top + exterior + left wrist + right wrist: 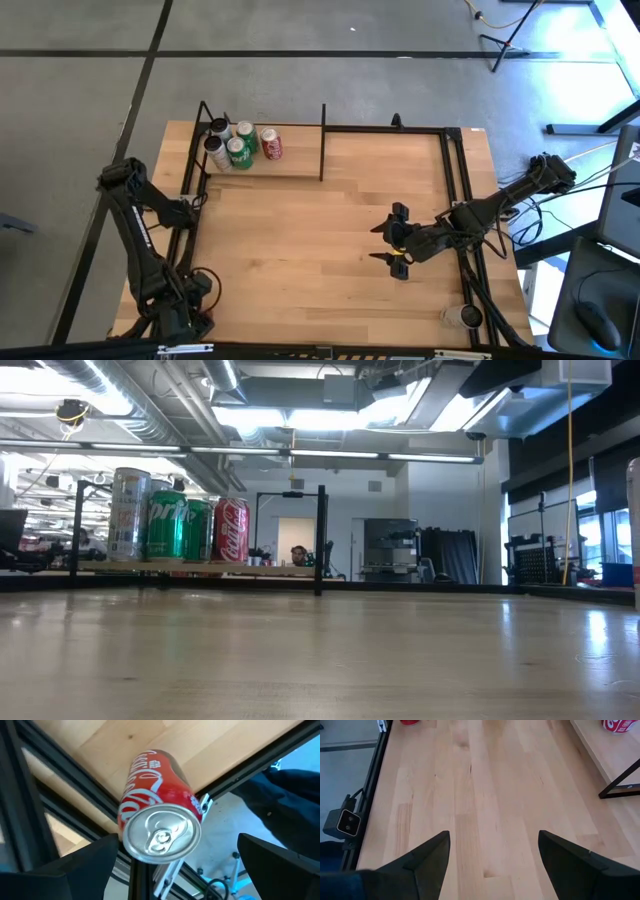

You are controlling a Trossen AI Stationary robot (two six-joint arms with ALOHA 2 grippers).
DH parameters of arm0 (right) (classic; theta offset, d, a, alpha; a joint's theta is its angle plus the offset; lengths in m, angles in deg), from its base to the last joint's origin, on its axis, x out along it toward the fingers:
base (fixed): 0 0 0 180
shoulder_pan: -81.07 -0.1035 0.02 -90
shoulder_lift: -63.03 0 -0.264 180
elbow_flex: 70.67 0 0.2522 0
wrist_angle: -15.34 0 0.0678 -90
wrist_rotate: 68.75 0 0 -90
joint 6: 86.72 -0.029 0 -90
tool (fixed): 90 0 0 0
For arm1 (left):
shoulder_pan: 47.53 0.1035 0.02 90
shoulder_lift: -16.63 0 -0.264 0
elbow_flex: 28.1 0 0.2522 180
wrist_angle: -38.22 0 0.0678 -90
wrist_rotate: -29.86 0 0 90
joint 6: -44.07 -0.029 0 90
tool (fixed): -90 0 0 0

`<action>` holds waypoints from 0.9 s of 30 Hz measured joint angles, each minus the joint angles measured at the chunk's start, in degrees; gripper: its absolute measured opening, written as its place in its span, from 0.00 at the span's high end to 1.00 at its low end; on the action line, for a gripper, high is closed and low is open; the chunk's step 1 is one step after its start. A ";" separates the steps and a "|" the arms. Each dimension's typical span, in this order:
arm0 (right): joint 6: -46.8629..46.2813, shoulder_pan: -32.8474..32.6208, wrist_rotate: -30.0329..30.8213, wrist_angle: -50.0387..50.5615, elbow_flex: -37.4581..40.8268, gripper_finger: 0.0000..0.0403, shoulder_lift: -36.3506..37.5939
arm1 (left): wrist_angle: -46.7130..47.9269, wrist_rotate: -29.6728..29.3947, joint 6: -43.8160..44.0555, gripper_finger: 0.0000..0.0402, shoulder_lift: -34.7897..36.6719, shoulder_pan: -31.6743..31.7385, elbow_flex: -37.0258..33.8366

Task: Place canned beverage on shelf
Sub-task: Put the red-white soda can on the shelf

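While only the right arm is waiting, the red cola can (271,145) with its silver top is standing upright on the light-wood shelf (290,165) at the bench's (300,260) far left, beside two green cans (238,150). The left gripper (175,865) and right gripper (492,855) are both gaping, holding nothing.

Setting: open-plan lab or industrial workspace. Exposed ceiling ducts (130,405) and pipes run under long strip lights (300,452). Polished concrete floor (300,90) marked with dark tape lines. Light stands (500,40) and cables beside the wooden desk (300,260). A person (297,556) sits far back among equipment racks.
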 joint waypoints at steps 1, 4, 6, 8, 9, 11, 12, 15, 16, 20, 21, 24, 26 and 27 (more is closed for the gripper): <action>0.25 0.02 0.02 0.00 0.00 0.29 0.00 | -0.40 0.15 -0.69 0.01 -0.48 0.00 0.00; 0.30 0.01 0.02 0.00 0.00 0.29 0.00 | -1.01 0.65 -2.16 0.01 -1.99 -0.02 -0.02; 0.32 0.00 0.02 0.02 0.00 0.29 0.00 | -1.26 1.38 -3.15 0.01 -2.92 -0.02 -0.02; 0.31 0.00 0.02 0.00 0.00 0.29 0.00 | -1.27 1.90 -4.35 0.01 -3.76 -0.02 -0.02; 0.32 0.02 0.02 0.00 0.00 0.29 0.00 | -1.27 1.95 -4.91 0.01 -4.06 -0.02 -0.02; 0.32 0.00 0.02 0.00 0.00 0.29 0.00 | -1.25 1.91 -5.94 0.01 -4.63 -0.02 -0.02; 0.32 0.02 0.02 0.00 0.00 0.29 0.00 | -1.25 1.90 -6.55 0.01 -4.94 -0.02 -0.02; 0.31 0.00 0.02 -0.02 0.00 0.29 0.00 | -1.10 1.88 -7.75 0.03 -5.71 0.00 -0.02; 0.30 0.01 0.02 -0.02 0.00 0.29 -0.01 | -1.04 1.88 -8.29 0.05 -5.93 0.00 -0.02; 0.30 0.01 0.04 -0.02 0.00 0.29 0.00 | -1.03 1.60 -10.18 0.16 -6.07 0.00 -0.02; 0.30 0.00 0.04 -0.02 0.00 0.29 -0.02 | -0.98 1.62 -10.69 0.20 -6.07 0.00 -0.02; 0.30 0.02 0.04 -0.02 0.00 0.29 -0.02 | -0.96 1.62 -13.24 0.30 -6.05 0.02 -0.02; 0.30 0.01 0.04 -0.01 0.00 0.29 -0.01 | -0.92 1.66 -15.96 0.35 -6.03 0.41 -0.02; 0.30 0.00 0.04 -0.02 0.00 0.29 -0.01 | -0.87 1.82 -17.40 0.37 -6.01 0.75 -0.02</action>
